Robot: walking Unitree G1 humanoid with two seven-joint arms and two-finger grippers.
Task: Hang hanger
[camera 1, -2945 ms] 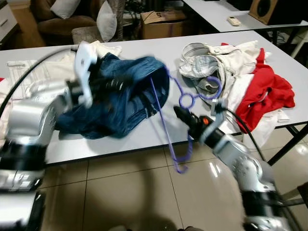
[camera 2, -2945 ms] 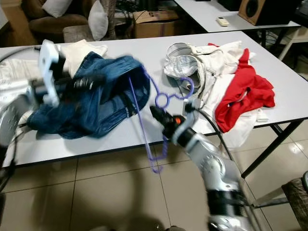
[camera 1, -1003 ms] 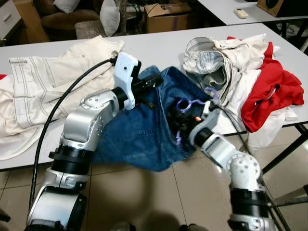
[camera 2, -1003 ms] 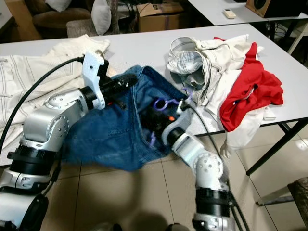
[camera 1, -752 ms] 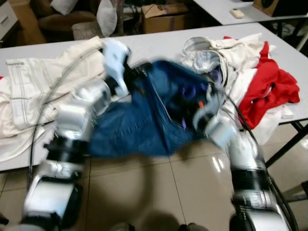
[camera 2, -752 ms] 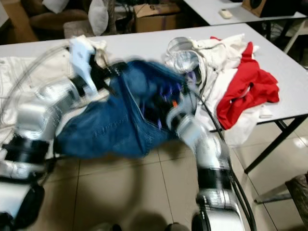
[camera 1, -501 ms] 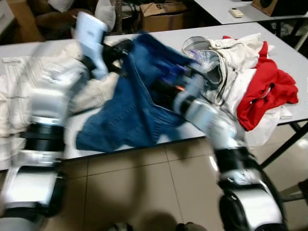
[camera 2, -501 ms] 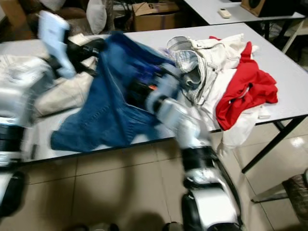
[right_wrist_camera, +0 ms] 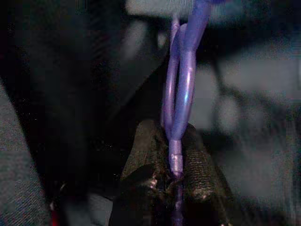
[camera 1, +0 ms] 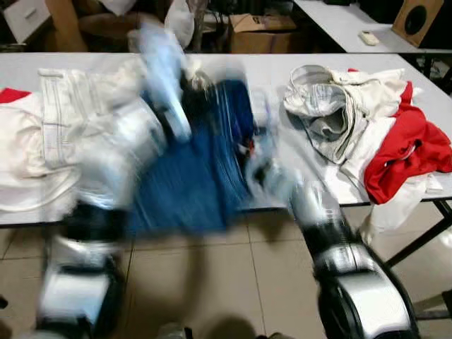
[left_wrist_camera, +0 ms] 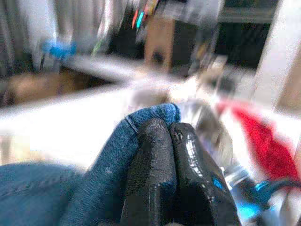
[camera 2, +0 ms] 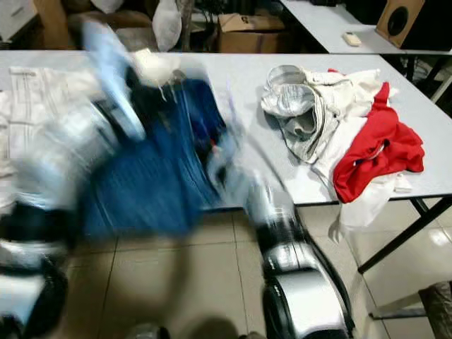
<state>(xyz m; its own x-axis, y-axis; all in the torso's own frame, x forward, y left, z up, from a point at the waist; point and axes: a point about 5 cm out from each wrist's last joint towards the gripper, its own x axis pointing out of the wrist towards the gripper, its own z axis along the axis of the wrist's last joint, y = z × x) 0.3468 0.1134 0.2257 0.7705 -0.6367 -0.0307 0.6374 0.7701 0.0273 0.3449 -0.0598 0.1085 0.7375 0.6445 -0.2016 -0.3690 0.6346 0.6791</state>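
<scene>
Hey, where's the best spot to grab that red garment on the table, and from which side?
Probably grip the red garment at the raised fold near its upper middle, coming down from above. It lies crumpled on the table beside the white clothes, partly draped over the table edge, so the bunched fold seems to give the fingers the most to pinch.

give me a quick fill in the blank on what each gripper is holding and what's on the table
The left gripper is shut on the blue ____.
The right gripper is shut on a hanger whose colour is ____.
On the table, the garment at the robot's far right is ____.

Missing words: jeans; purple; red
</scene>
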